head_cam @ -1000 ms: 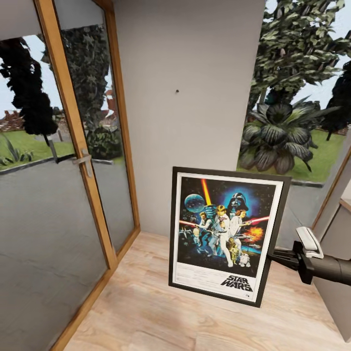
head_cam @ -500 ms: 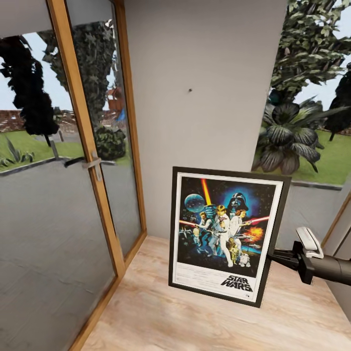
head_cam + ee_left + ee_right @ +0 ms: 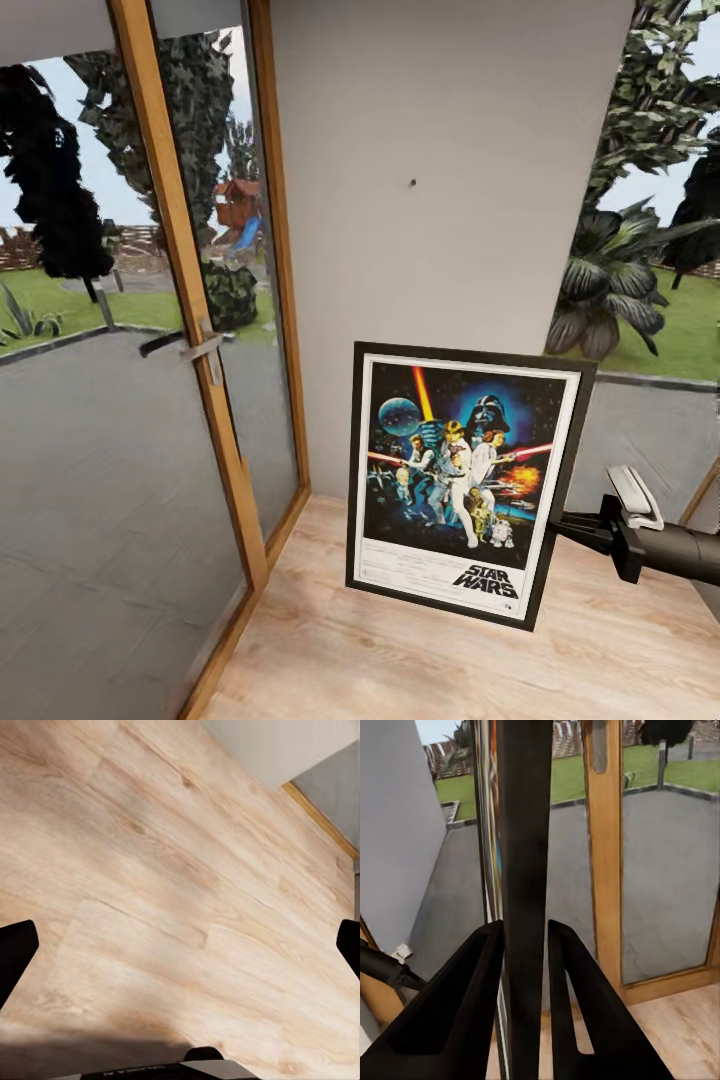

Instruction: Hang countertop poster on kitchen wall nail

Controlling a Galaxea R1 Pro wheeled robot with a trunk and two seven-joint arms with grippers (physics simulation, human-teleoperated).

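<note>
The Star Wars poster (image 3: pixel 465 480) hangs upright and slightly tilted above the wood floor, its picture side facing me. My right gripper (image 3: pixel 566 524) is shut on its right edge. In the right wrist view the black frame edge (image 3: pixel 525 855) stands clamped between the two fingers (image 3: pixel 465 1012). A small dark wall nail (image 3: pixel 412 184) sits on the grey wall (image 3: pixel 480 150), above the poster's top and a little to its left. My left gripper (image 3: pixel 180 945) points down at the plank floor, open, with nothing between its fingertips (image 3: pixel 15 952).
A tall glass door with a wooden frame (image 3: pixel 190 300) and a lever handle (image 3: pixel 205 349) stands at the left. A large glass pane (image 3: pixel 650 250) with garden plants behind it flanks the wall at the right. Light plank floor (image 3: pixel 330 650) lies below.
The camera has moved: wall, nail and door frame sit further right in the picture. The poster and my right gripper hold the same place in the view.
</note>
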